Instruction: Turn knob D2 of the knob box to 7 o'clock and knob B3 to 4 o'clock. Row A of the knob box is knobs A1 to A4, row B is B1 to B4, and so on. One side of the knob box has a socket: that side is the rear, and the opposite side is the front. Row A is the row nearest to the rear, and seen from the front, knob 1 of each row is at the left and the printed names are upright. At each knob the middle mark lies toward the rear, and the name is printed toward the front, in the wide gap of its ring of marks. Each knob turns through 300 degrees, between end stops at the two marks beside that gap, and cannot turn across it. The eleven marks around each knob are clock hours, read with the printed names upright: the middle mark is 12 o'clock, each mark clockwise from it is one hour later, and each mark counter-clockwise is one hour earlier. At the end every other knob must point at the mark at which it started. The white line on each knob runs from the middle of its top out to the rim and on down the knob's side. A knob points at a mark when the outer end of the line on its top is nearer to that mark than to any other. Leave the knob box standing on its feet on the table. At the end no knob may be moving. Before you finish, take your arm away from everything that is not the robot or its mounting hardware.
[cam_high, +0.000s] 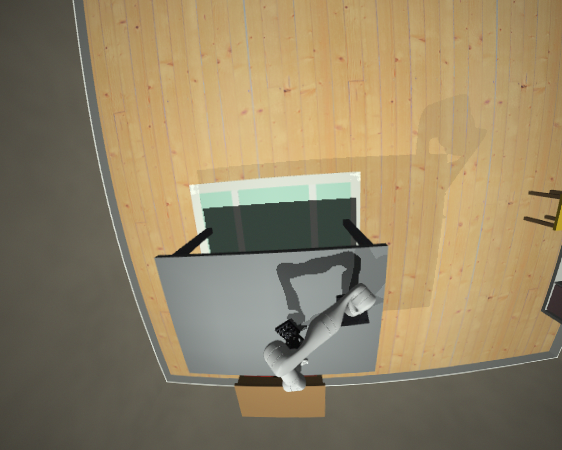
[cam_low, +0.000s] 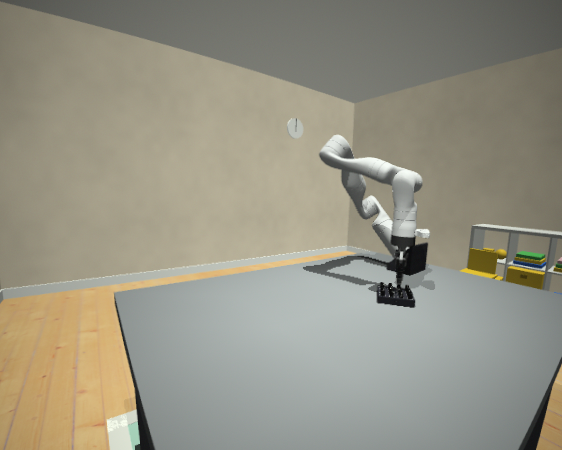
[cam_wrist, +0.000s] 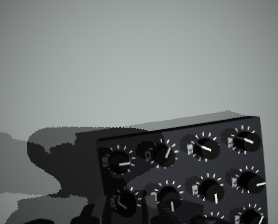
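Spread somewhat and holding nothing, with the gripper (cam_high: 295, 343) (cam_low: 399, 282) (cam_wrist: 126, 203) seemingly lined up over knob D2 (cam_wrist: 125, 205). Must judge contact cautiously: cannot tell from here whether touching the knob's sides. Could clip knob D1 (cam_wrist: 120, 164) or knob C2 (cam_wrist: 170, 196) on going down or twisting, from a slightly off-centre approach in tight spacing, and so spoil a setting meant to stay. Could slip round the cap if gripping too high, or shove the knob box (cam_high: 286, 328) (cam_low: 396, 301) (cam_wrist: 137, 176) across the tabletop (cam_high: 225, 300) (cam_low: 275, 350) (cam_wrist: 140, 65) if forcing past an end stop. Might overshoot too, D2's line already seeming to aim near 7 or 8 o'clock, too dark to settle which. Cannot read knob B3, cut by the wrist view's bottom border. Find the box near the tabletop edge beside the orange cabinet (cam_high: 280, 401), a little off that edge's middle, well away from the opposite edge and from all corners. Sits askew to the tabletop edges, with front and printed names toward the left in the wrist view, rear toward the right. Looks nearly square; cannot tell a long axis.
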